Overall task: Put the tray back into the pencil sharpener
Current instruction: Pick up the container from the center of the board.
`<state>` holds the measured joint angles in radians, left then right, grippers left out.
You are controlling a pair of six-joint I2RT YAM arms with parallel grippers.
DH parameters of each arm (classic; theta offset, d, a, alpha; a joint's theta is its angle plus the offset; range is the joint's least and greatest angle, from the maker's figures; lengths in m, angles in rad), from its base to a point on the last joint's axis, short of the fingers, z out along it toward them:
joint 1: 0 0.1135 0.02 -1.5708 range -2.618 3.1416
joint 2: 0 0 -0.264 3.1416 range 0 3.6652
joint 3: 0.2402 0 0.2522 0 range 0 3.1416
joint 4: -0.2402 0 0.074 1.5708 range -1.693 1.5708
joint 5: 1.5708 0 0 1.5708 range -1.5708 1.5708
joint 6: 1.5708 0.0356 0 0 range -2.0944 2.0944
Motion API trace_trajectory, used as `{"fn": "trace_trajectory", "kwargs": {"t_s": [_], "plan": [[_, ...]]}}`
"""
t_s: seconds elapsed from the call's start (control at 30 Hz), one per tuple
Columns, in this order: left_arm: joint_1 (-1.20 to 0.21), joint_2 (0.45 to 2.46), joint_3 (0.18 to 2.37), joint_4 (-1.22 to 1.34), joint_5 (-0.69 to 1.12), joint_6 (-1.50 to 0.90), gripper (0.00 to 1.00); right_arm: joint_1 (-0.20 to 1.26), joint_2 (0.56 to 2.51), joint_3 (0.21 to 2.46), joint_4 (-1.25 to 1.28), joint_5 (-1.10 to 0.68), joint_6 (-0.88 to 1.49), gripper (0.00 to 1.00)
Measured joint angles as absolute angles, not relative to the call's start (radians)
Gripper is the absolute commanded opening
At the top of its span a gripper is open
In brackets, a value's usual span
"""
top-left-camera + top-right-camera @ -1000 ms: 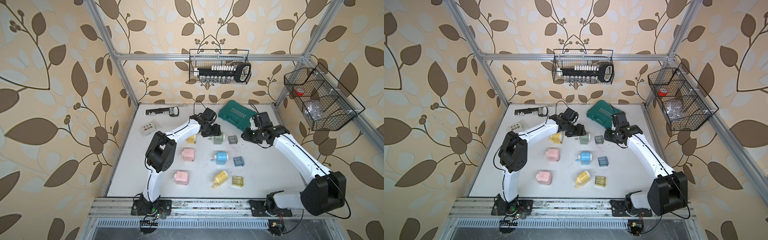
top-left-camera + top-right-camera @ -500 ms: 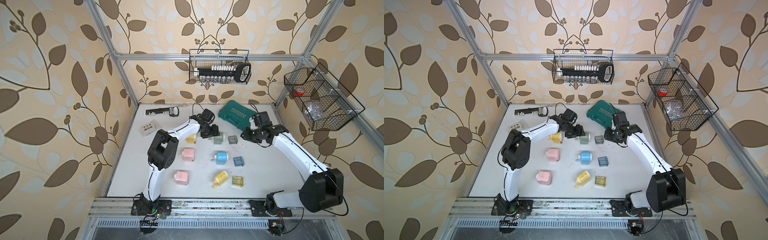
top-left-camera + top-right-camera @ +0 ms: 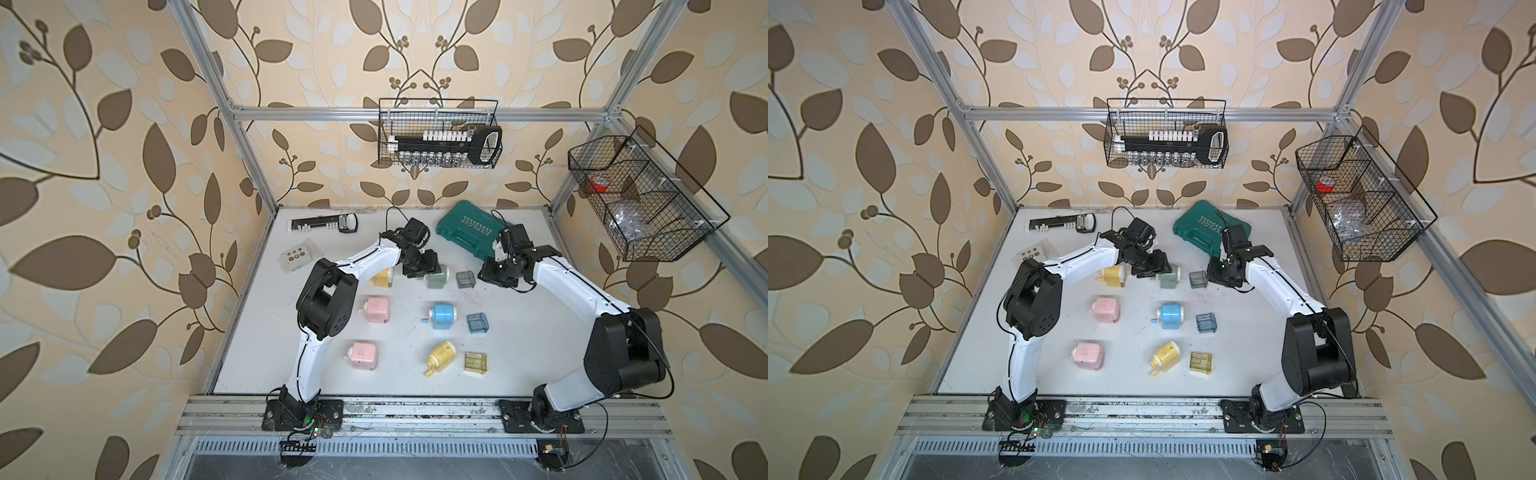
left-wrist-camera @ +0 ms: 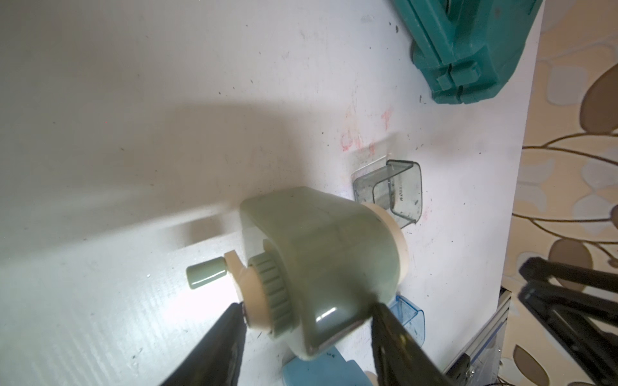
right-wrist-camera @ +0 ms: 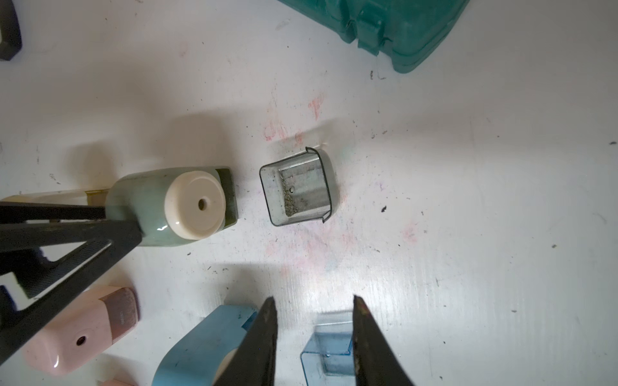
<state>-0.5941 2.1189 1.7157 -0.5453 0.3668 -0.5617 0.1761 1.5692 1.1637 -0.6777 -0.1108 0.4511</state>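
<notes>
With the left gripper (image 4: pixel 309 309) still closing around the green pencil sharpener (image 4: pixel 321 254) and the right gripper (image 5: pixel 314 300) spread and empty, the grey tray (image 5: pixel 297 187) is found untouched ahead of the right fingertips, just beside the sharpener, so pick-up and insertion are judged outstanding.

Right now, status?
Left gripper still closing on green sharpener. Right gripper open, empty. Grey tray on table, not in. Nothing between them.

Left end effector (image 4: pixel 307 305) still closing, right end effector (image 5: pixel 313 299) parted.
</notes>
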Motion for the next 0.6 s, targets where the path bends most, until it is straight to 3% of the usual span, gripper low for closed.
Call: {"fn": "trace_trajectory", "kwargs": {"t_s": [0.6], "plan": [[-0.594, 2.125, 1.721, -0.548, 0.384, -0.583, 0.59, 0.177, 1.814, 1.339, -0.730, -0.119, 0.328, 0.34]]}}
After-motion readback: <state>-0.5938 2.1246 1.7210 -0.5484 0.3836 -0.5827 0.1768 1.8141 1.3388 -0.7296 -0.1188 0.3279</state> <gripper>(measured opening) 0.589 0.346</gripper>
